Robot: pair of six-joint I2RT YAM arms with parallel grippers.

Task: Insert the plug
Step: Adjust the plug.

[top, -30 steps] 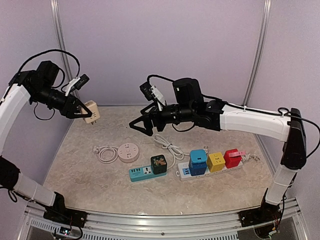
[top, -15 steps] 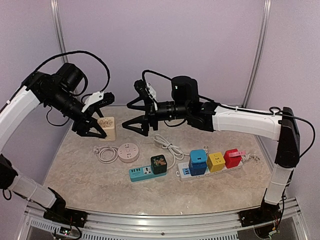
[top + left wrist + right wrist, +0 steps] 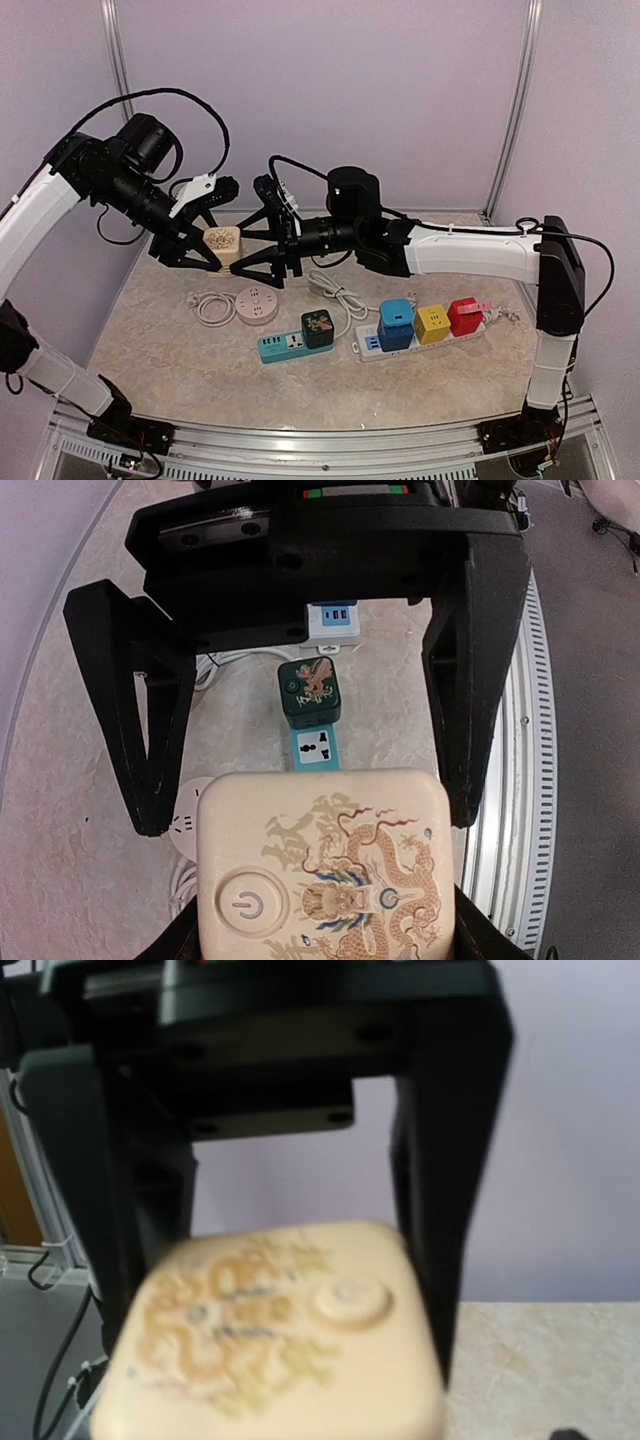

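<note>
A cream cube plug (image 3: 222,242) with a dragon print and a power button is held in the air by my left gripper (image 3: 203,252), which is shut on its sides. In the left wrist view the cube (image 3: 325,865) fills the bottom. My right gripper (image 3: 243,256) is open and faces the cube, with one black finger (image 3: 150,740) on each side of it, apart from it. In the right wrist view the cube (image 3: 280,1330) is blurred between the fingers (image 3: 440,1210). A teal power strip (image 3: 285,345) lies below with a free socket (image 3: 318,748).
A dark green cube (image 3: 318,328) sits plugged into the teal strip. A white strip (image 3: 365,346) carries blue (image 3: 396,322), yellow (image 3: 432,322) and red (image 3: 464,314) cubes. A round pink socket (image 3: 257,304) with a coiled white cord lies on the left. Purple walls enclose the table.
My left arm has carried the cream cube from the far left toward the middle. My right gripper has moved left, and its open fingers now straddle the cube.
</note>
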